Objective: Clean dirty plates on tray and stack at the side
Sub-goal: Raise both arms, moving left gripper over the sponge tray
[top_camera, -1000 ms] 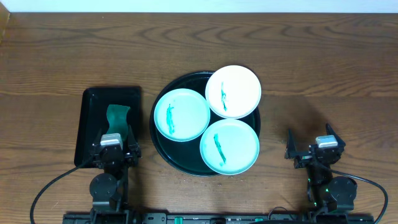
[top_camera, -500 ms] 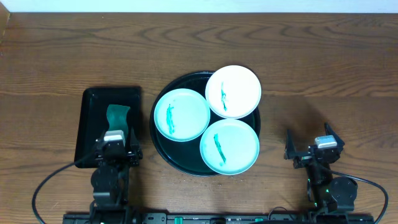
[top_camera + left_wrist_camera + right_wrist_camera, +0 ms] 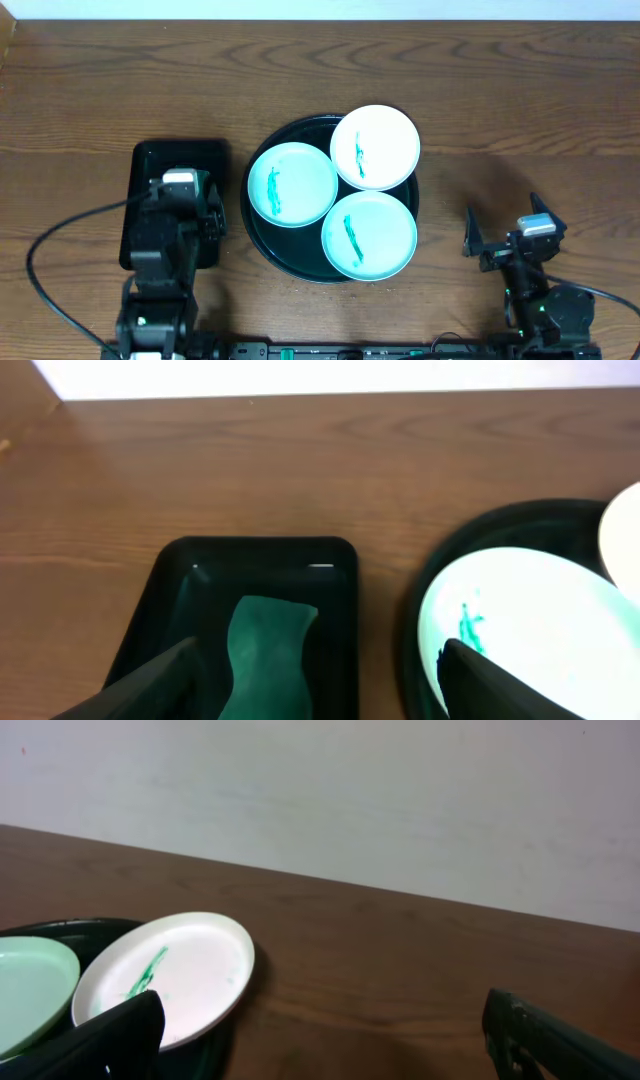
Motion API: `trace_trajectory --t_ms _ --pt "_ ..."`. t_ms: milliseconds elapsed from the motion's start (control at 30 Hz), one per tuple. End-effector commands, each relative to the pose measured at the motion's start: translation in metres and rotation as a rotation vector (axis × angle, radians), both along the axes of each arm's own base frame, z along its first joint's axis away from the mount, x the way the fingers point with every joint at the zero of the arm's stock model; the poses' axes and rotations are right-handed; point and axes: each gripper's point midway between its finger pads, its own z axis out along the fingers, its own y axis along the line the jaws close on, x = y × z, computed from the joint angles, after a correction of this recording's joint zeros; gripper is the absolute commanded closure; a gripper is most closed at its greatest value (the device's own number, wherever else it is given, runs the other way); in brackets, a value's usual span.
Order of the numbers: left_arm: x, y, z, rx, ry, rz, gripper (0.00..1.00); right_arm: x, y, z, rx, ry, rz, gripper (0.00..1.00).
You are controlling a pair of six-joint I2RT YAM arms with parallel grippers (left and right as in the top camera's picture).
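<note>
The round black tray [image 3: 254, 222] holds the three dirty plates, each with a green smear: a mint plate [image 3: 292, 184] at the left, a white plate [image 3: 375, 147] at the back and a mint plate [image 3: 369, 235] at the front. My left gripper [image 3: 182, 195] is open and empty over the rectangular tray. In the left wrist view my left gripper [image 3: 320, 695] straddles a green cloth [image 3: 265, 655], with the left mint plate [image 3: 540, 620] to its right. My right gripper [image 3: 503, 228] is open and empty, right of the round tray. The right wrist view shows my right gripper [image 3: 335, 1055] and the white plate [image 3: 180, 970].
A smaller rectangular black tray [image 3: 180, 146] lies left of the round tray and holds the green cloth; its rim shows in the left wrist view [image 3: 260, 548]. The wooden table [image 3: 500, 90] runs to a pale wall [image 3: 400, 800] at the back.
My left arm has moved away from the front edge and now hangs over the rectangular tray, covering the green cloth in the overhead view. My right arm has shifted slightly. The plates have not moved.
</note>
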Motion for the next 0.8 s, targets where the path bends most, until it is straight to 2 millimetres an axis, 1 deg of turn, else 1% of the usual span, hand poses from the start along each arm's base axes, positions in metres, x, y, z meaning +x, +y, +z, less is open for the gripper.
trace_trajectory --t_ms 0,67,133,300,367,533,667,767 --pt "0.008 -0.010 0.023 -0.017 0.009 -0.051 0.26 0.003 0.006 0.019 0.013 0.016 0.031 0.01" --pt "0.010 -0.012 0.028 -0.024 0.037 -0.064 0.25 0.007 0.009 0.025 0.015 0.040 0.050 0.01" --pt "0.012 -0.015 0.033 -0.033 0.082 -0.077 0.25 0.016 0.016 0.032 0.019 0.100 0.084 0.01" --pt "0.012 -0.015 0.036 -0.037 0.189 -0.077 0.26 0.036 0.026 0.038 0.036 0.284 0.141 0.01" --pt "0.012 -0.016 0.035 -0.040 0.221 -0.080 0.26 0.043 0.029 0.038 0.044 0.356 0.155 0.01" --pt "0.015 -0.027 0.038 -0.081 0.299 -0.132 0.25 0.061 0.033 0.034 0.077 0.529 0.168 0.01" --pt "0.021 -0.029 0.040 -0.089 0.370 -0.136 0.26 0.069 0.042 0.029 0.106 0.655 0.213 0.01" --pt "0.023 -0.032 0.039 -0.104 0.444 -0.146 0.25 0.072 0.045 0.024 0.121 0.737 0.226 0.01"
